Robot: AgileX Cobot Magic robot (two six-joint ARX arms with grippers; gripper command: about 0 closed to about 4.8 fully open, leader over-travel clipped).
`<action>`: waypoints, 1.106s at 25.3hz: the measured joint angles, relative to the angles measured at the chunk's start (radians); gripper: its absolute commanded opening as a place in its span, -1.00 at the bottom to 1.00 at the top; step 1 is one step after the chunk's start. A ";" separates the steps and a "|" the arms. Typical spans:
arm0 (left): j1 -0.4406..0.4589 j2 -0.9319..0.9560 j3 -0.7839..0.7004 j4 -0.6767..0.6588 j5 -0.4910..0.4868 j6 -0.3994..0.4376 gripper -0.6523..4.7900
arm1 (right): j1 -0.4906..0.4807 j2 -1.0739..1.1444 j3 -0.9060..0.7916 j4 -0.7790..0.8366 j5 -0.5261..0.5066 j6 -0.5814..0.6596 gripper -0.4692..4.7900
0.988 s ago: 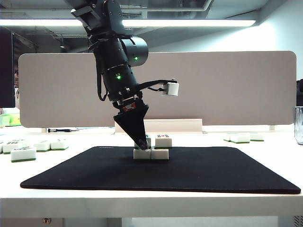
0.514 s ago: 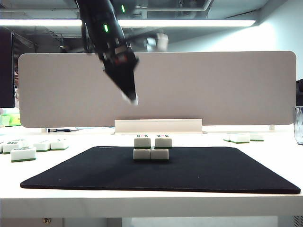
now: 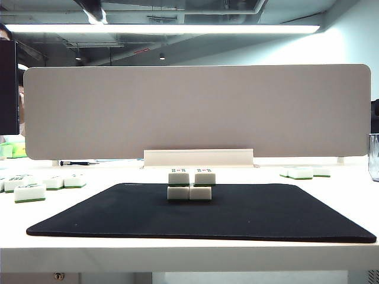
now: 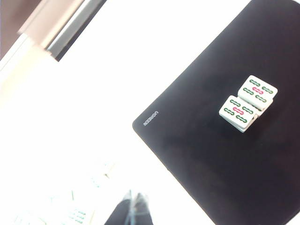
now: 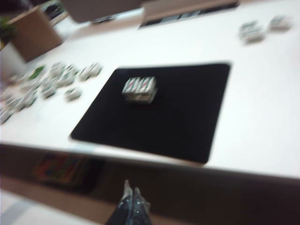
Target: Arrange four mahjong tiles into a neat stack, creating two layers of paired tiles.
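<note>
White table (image 3: 355, 201) spans the exterior view, with a grey partition panel (image 3: 195, 109) standing across its far side. A black mat (image 3: 249, 210) lies centred on the table in the lower half of the frame. The stack (image 3: 189, 185) sits in from the mat's far edge, centre frame: two mahjong tiles (image 3: 178, 192) side by side, touching, with two more on top, the upper pair set slightly to the right of the lower pair. In the left wrist view the top faces show green marks with a red mark in the middle of each. Loose tiles (image 3: 29, 191) lie on the table at the left edge, others (image 3: 301, 172) at the right, off the mat. Left gripper (image 4: 132, 210) hangs high over the mat's corner, well apart from the stack, fingertips pressed together, holding nothing. Right gripper (image 5: 131, 202) hangs off the table's near edge, fingertips together, empty
</note>
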 measured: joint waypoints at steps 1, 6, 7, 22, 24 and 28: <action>0.010 -0.013 0.000 -0.006 0.001 -0.022 -0.78 | 0.000 0.000 0.000 -0.014 -0.019 0.003 -0.83; 0.040 -0.054 0.000 -0.049 0.000 -0.109 -0.78 | 0.000 0.000 0.000 -0.069 -0.087 0.007 -0.82; 0.042 -0.056 0.000 -0.065 0.000 -0.123 -0.78 | 0.000 0.000 0.000 -0.076 -0.095 0.007 -0.82; 0.037 -0.058 0.000 -0.197 0.009 -0.416 -0.78 | 0.000 0.000 0.000 -0.076 -0.098 0.007 -0.82; 0.036 -0.058 0.000 -0.214 0.009 -0.454 -0.78 | 0.000 0.000 0.000 -0.076 -0.097 0.007 -0.82; 0.036 -0.058 0.000 -0.257 0.009 -0.496 -0.78 | 0.000 0.000 0.000 -0.076 -0.097 0.007 -0.82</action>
